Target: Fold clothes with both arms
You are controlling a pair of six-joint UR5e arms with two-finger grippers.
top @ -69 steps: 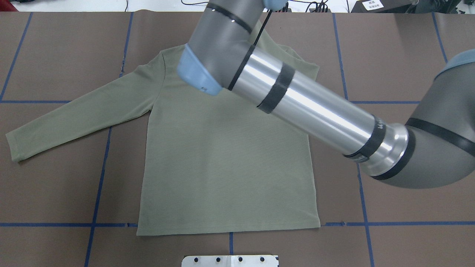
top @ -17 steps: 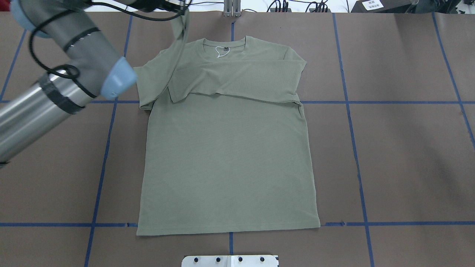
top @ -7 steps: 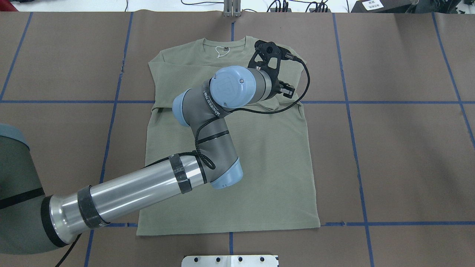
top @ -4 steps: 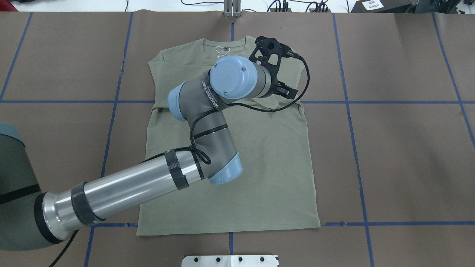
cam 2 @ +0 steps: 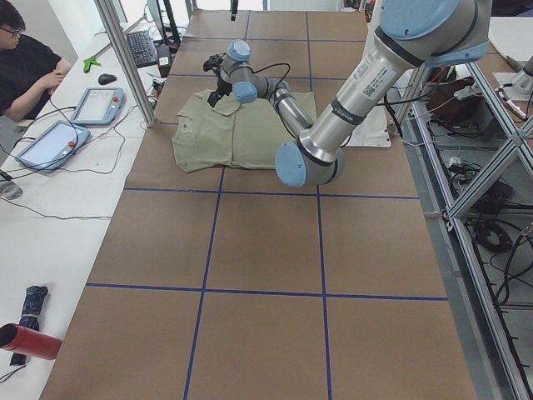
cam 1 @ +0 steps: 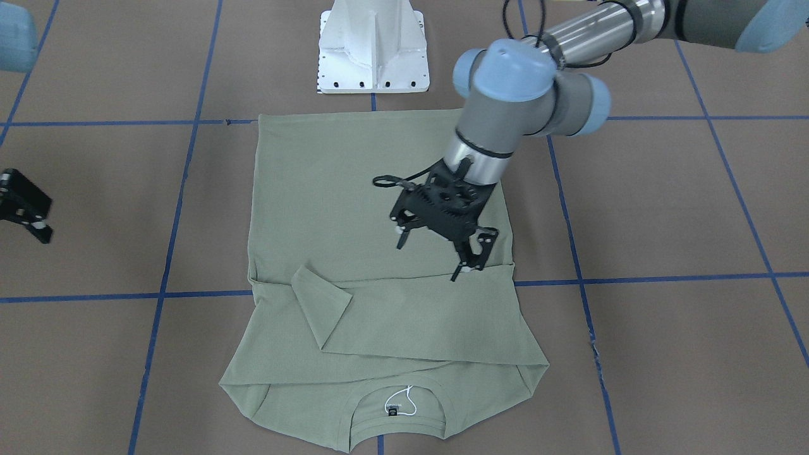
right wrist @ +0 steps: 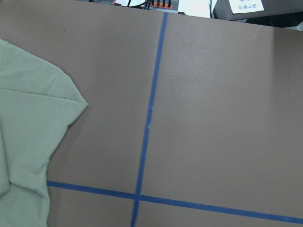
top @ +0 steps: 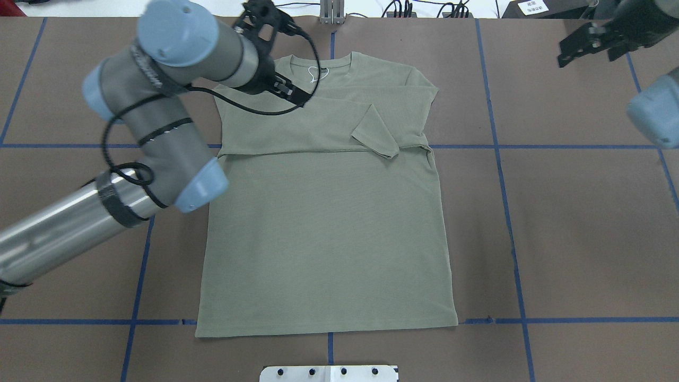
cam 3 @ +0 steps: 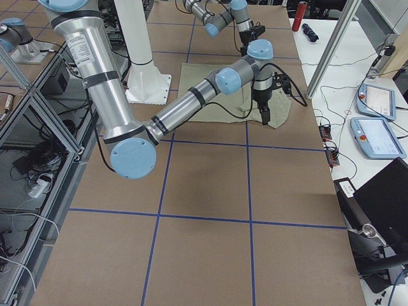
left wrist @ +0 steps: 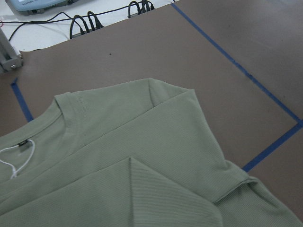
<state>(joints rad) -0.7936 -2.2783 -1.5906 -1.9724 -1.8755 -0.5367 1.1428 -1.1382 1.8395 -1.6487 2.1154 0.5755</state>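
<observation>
Shirt [cam 1: 328, 189] flat beneath left hand [cam 1: 431, 258]

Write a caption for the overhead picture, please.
Green shirt lying flat, both sleeves folded across its chest, open left gripper hovering above.

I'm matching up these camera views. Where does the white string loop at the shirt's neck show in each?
Front-facing: loop bottom centre.
Overhead: loop top centre.
Exterior left: too small to tell.
Exterior right: cannot make it out.
Left wrist: loop at left edge.
Right wrist: not in it.
Shared landmark: the ribbed collar around it.
</observation>
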